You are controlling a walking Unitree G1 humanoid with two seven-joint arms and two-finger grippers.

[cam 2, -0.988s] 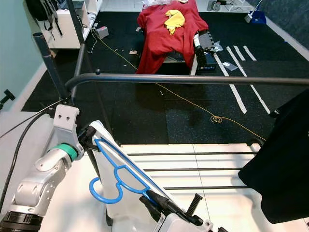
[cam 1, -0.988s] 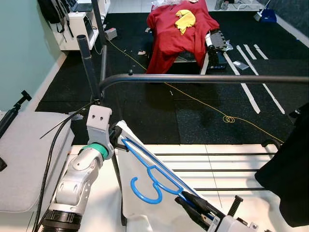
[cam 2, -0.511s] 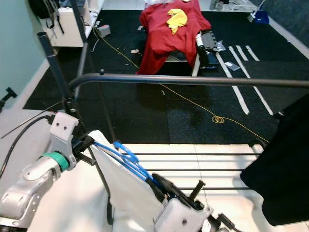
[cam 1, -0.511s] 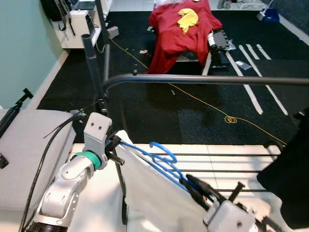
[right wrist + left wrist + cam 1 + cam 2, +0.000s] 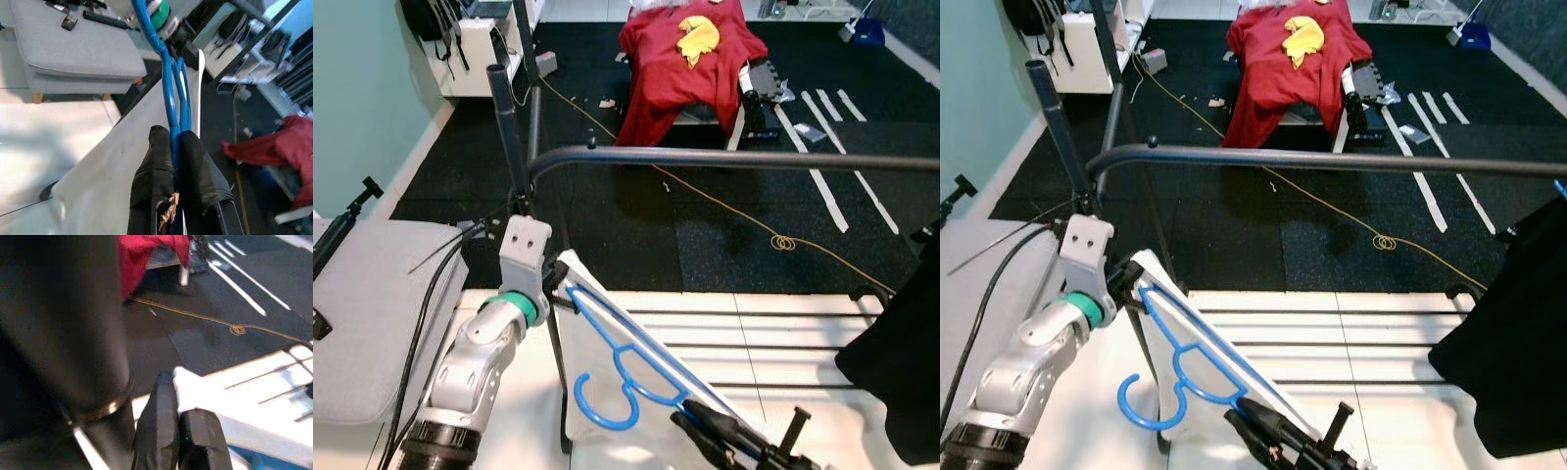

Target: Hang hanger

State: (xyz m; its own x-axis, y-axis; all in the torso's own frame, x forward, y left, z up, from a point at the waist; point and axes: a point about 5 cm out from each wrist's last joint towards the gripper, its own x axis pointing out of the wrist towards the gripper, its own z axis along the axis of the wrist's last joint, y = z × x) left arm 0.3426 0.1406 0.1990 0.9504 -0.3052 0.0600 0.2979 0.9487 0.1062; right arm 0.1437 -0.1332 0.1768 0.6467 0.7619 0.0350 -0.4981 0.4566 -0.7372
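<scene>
A blue hanger (image 5: 607, 315) carries a white garment (image 5: 607, 431) and is held low between my two grippers. Its hook (image 5: 600, 409) curls downward toward me. At the hanger's upper end my left gripper (image 5: 553, 284) is shut, and the left wrist view has its fingertips (image 5: 166, 431) pinching the white cloth (image 5: 193, 389). My right gripper (image 5: 705, 431) is shut on the hanger's lower arm; in the right wrist view its fingers (image 5: 154, 152) clamp the blue wire (image 5: 168, 93). The dark grey hanging rail (image 5: 724, 157) runs across, above and beyond the hanger.
The rail's upright pole (image 5: 509, 127) stands at the left. A black garment (image 5: 901, 372) hangs at the right. Drying-rack bars (image 5: 754, 328) lie beneath the hanger. A grey cushion (image 5: 362, 313) is at the left. A red cloth (image 5: 685, 59) is draped over a stand and a yellow cable (image 5: 744, 211) lies on the dark floor.
Half a second ago the hanger was turned with its hook up toward the rail; now it has rotated back and the hook points down. The right gripper sits at about the same height.
</scene>
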